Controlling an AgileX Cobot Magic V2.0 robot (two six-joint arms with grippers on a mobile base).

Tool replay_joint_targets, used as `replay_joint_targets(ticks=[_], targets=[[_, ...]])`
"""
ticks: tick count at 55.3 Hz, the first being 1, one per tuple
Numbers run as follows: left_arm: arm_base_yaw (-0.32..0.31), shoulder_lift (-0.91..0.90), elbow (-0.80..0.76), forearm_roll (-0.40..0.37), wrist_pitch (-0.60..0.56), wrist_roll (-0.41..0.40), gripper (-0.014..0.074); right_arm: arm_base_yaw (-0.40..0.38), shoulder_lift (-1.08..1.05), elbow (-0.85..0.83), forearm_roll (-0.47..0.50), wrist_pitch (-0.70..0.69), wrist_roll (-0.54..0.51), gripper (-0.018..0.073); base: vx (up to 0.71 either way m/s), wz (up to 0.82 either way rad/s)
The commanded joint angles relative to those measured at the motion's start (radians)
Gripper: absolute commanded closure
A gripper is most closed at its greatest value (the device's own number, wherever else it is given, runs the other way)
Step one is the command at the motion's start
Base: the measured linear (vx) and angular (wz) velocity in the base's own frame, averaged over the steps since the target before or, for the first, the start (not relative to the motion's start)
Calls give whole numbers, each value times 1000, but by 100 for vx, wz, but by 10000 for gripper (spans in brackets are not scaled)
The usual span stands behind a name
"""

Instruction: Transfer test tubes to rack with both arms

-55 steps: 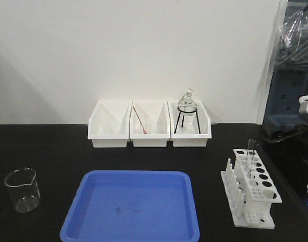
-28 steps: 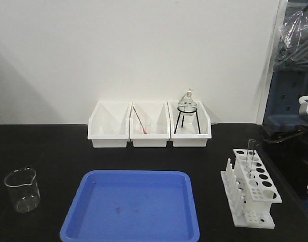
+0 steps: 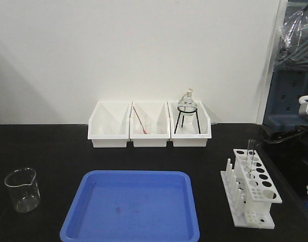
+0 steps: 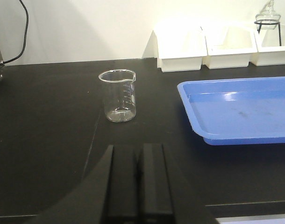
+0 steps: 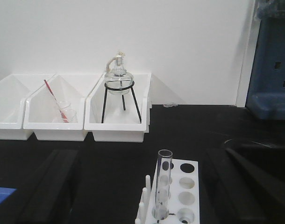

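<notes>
test tube (image 3: 251,155) upright in rack (image 3: 253,188), right | left gripper (image 4: 138,179) pressed together, holding nothing | right gripper (image 5: 142,186) spread wide near rack | beaker (image 3: 22,189) left of tray (image 3: 131,208)

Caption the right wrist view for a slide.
One test tube stands upright in the white rack, bins behind, open jaws flanking.

Blue plastic tray (image 3: 131,206) at centre; squat clear glass beaker (image 3: 22,189) to its left, small white plastic rack (image 3: 251,187) w/ slender clear glass tube (image 3: 251,157) to its right; three white rectangular bins (image 3: 150,124) behind.
</notes>
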Motion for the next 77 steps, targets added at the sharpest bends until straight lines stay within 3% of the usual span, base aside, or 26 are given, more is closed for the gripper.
replay_joint_targets(ticks=[1,15,24,34,39,47,60,68,70,77], targets=[[1,-14,26,-9,-77,1,605,-5,-39,-31,8,-72,1,-20,0,0],[1,-14,26,-9,-77,2,605,-9,-46,-31,10,-59,-6,-20,0,0],[1,-14,26,-9,-77,2,605,-3,-177,51,33,12,-15,-20,0,0],[1,-14,26,-9,-77,2,603,-6,-485,319,181,10,-217,1,0,0],[1,-14,26,-9,-77,2,603,-6,-661,471,289,10,-361,52,0,0],[1,-14,26,-9,-77,2,603,-6,-955,681,429,38,-467,176,0,0],[1,-14,26,-9,-77,2,603,-6,-1343,909,476,263,-444,436,0,0],[1,-14,26,-9,-77,2,603,-5,-1472,1009,507,304,-445,571,0,0],[1,-14,26,-9,-77,2,603,-5,-1504,1005,507,368,-446,577,0,0],[1,-14,26,-9,-76,2,603,-5,-1497,1004,502,393,-470,574,0,0]])
